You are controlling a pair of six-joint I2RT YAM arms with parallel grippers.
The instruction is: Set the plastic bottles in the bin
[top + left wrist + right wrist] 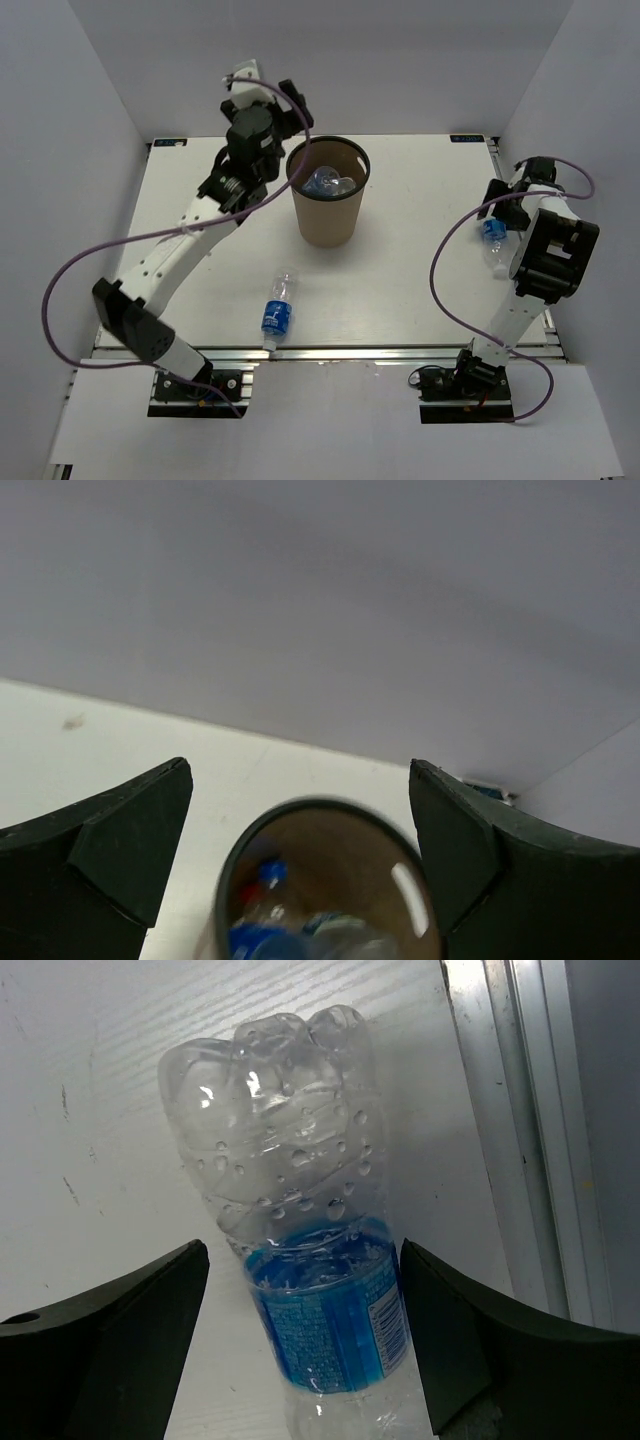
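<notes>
Left gripper (pixel 300 810), jaws wide, hangs above the tapered brown cardboard bin (pixel 325 218). The right gripper (pixel 305 1295), jaws wide, straddles a clear blue-labelled plastic bottle (pixel 295 1170) at the right edge of the table (pixel 420 290).

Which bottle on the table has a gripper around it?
The bottle by the right edge, straddled by the open right gripper; the other bottle lies alone near the front edge.

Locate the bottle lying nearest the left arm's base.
In the top view, that bottle lies at the table's near edge, left of centre, in front of the bin.
</notes>
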